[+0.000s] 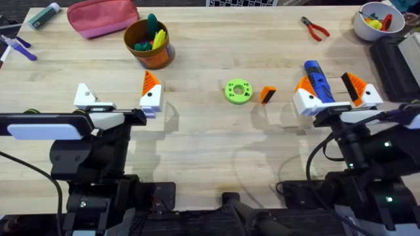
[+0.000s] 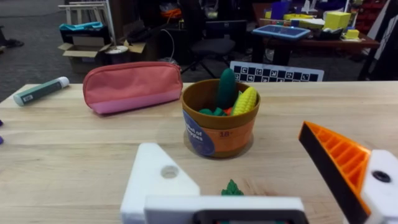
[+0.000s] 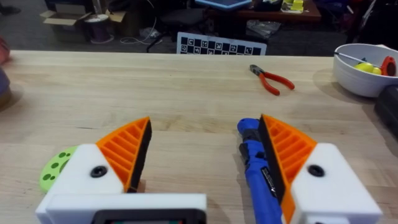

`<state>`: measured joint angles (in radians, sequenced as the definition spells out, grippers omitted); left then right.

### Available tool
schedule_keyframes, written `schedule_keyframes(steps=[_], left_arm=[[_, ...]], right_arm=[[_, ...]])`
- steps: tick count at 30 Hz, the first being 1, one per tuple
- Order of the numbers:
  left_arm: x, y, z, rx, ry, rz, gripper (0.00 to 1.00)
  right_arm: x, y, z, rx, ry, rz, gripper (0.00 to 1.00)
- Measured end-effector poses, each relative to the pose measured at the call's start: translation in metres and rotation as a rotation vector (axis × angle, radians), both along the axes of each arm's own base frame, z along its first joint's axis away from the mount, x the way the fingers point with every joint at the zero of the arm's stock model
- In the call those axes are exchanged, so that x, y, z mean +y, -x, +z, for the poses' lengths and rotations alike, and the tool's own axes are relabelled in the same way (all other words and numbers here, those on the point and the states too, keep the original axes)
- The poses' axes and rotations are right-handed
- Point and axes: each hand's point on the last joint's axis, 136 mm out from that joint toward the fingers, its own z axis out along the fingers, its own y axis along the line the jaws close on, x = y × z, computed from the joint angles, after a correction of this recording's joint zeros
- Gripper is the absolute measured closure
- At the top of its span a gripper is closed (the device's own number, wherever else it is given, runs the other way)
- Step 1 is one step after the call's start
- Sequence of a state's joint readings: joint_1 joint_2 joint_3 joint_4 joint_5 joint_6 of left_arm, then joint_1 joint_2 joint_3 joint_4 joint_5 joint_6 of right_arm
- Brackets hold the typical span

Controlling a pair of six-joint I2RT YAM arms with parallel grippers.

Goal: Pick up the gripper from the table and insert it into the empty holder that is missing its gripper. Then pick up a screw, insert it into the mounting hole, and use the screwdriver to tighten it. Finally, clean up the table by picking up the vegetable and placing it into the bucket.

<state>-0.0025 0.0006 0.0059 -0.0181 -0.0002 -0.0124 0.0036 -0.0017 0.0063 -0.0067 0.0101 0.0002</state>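
Observation:
The loose orange gripper (image 1: 267, 94) lies on the table right of a green disc (image 1: 238, 90). My left gripper (image 1: 118, 97) is open. One of its fingers is the bare white holder (image 1: 85, 97) with its mounting hole (image 2: 169, 172); the other carries an orange tip (image 1: 151, 82). A green vegetable (image 2: 232, 187) peeks up between those fingers, mostly hidden. The bucket (image 1: 157, 56) stands just beyond, full of toy vegetables. My right gripper (image 1: 331, 86) is open and empty above the blue screwdriver (image 1: 317, 79), which lies on the table. I can make out no screw.
A pink pouch (image 1: 102, 16) and a marker (image 1: 43, 16) lie at the back left. Red-handled pliers (image 1: 315, 28) and a white bowl (image 1: 369, 29) with yellow pieces sit at the back right. A dark block (image 1: 394, 62) borders the right edge.

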Motion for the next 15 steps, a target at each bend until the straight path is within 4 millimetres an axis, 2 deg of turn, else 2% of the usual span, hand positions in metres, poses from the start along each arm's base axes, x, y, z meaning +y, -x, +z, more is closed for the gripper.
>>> schedule_keyframes(steps=[9, 15], left_arm=[[0.004, 0.000, 0.006, -0.026, 0.000, 0.023, 0.015], [0.007, 0.001, 0.022, -0.084, 0.001, 0.041, 0.016]], right_arm=[[0.000, 0.000, 0.002, -0.009, -0.014, -0.001, 0.008], [0.000, 0.000, 0.045, -0.180, -0.021, 0.000, 0.008]])
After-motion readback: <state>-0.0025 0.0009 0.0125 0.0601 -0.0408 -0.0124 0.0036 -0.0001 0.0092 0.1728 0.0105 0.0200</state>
